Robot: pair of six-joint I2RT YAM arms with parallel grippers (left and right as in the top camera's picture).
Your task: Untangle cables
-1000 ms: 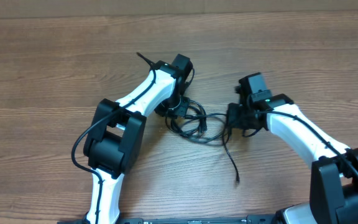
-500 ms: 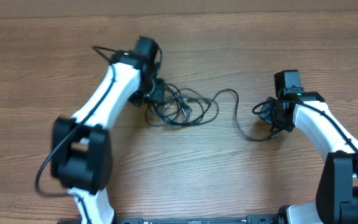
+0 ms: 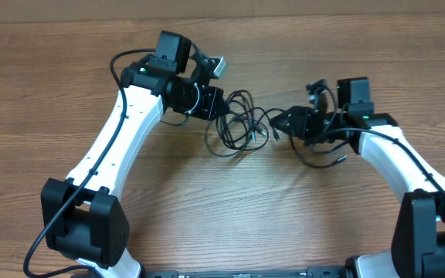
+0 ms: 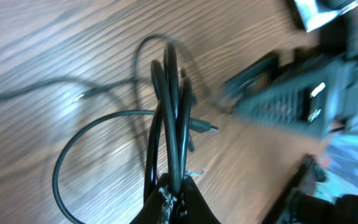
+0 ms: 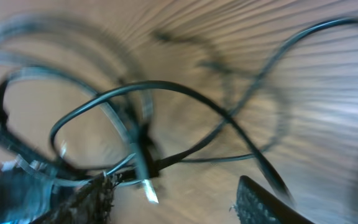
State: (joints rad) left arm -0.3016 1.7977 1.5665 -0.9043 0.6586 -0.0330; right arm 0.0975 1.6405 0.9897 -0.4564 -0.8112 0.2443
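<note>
Two grippers flank a tangle on the brown wooden table (image 3: 45, 93). At the left, we see the left gripper (image 3: 209, 102) clamped tight on a bunch of strands from the thin black plug-ended cables (image 3: 239, 126), whose loops lie mid-table. At the right, the right gripper (image 3: 286, 123) stands with its jaws parted and loose strands crossing between them. We see nothing pinched in the right gripper.

Tangle of cables (image 3: 242, 123) lying on the counter (image 3: 52, 93) near its middle, with the left gripper (image 3: 213, 103) at its left edge and the right gripper (image 3: 288, 123) at its right edge. In the left wrist view, several strands run away from between the left fingers (image 4: 194, 208), the right gripper beyond them at upper right. One strand loops over the counter in front of the right gripper, its plug (image 3: 343, 159) right of the tangle.
</note>
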